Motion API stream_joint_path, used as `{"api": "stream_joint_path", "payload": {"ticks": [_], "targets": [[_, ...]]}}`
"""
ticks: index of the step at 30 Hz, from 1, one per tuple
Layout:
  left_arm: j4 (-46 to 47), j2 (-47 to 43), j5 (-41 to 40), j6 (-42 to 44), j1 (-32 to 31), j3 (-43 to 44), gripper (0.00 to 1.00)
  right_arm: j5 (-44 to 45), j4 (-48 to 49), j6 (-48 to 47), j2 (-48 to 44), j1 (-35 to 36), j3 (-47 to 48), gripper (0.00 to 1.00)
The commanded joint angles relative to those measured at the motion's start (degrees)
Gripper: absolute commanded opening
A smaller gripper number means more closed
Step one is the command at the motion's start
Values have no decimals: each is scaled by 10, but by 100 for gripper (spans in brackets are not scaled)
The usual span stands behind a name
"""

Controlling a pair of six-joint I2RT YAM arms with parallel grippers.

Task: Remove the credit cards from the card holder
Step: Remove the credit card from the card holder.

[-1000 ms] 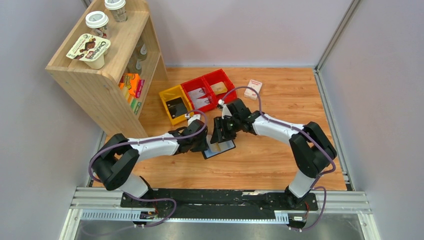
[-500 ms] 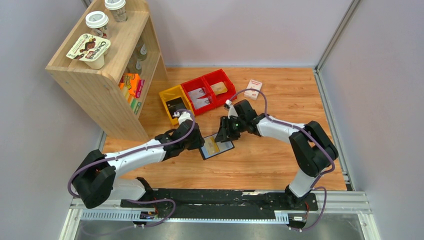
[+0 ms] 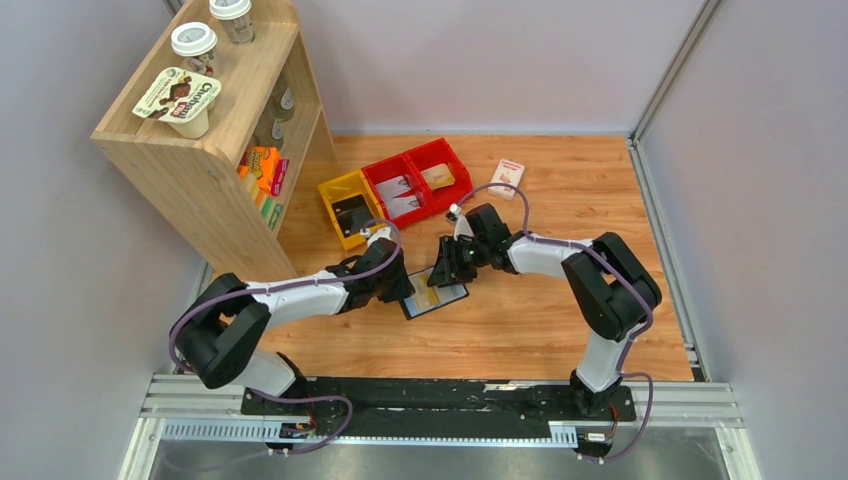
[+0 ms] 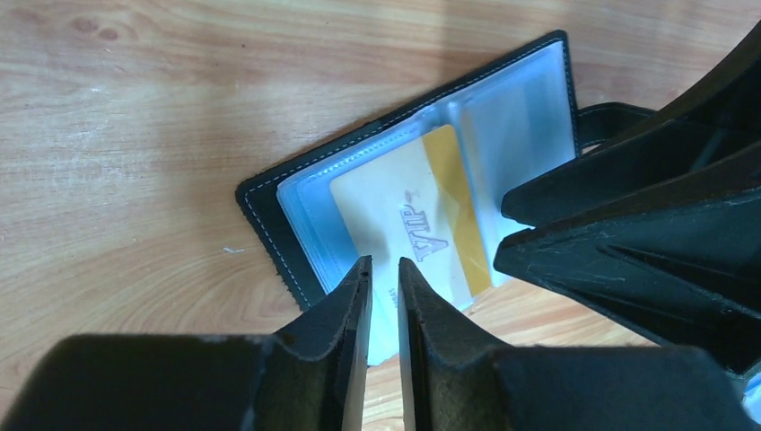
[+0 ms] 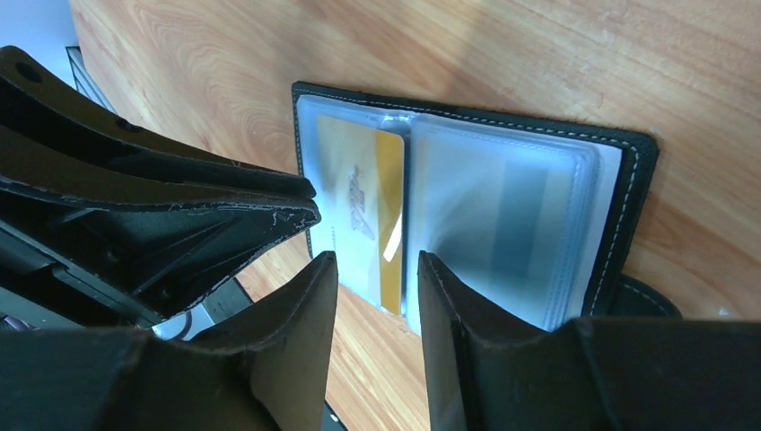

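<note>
A second ago the right pincer (image 5: 377,256) was open above the card holder (image 3: 437,297). The holder lies spread flat, clear sleeves up, with a gold-striped credit card (image 4: 413,215) showing in one pocket. The left arm's elbow has swung out and back in. The left pincer (image 4: 381,263) has narrowed to a thin slit at the near edge of that card's sleeve; I cannot tell whether it pinches the plastic. The right pincer has come lower, its jaws apart and gripping nothing, straddling the holder's middle fold, just beside the left one.

The holder sits mid-table, its black stitched border showing on the sides not covered by the pincers. Bare wood lies to its right and near side. The yellow bin (image 3: 348,210) and red bins (image 3: 415,178) stand side by side behind it, and a wooden shelf (image 3: 200,160) stands to the left.
</note>
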Motion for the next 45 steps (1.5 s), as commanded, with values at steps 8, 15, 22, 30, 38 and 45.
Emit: {"api": "stream_joint_path", "payload": {"ticks": [8,15,22,30,38,45], "targets": [[-13,30,9,-58,12,-27,13,-46,40,3,52,-9,5,40],[-2,36,18,-66,18,-39,11,-86,83,16,78,-12,9,38],[1,31,19,-70,21,-46,11,-115,111,23,85,-26,5,19],[5,31,22,-73,25,-51,11,-145,129,23,66,-53,-20,1],[2,15,18,-66,25,-48,11,-125,78,-1,10,-91,-40,0],[-55,-51,-31,-16,26,-10,39,-91,58,15,-68,-116,-66,0]]}}
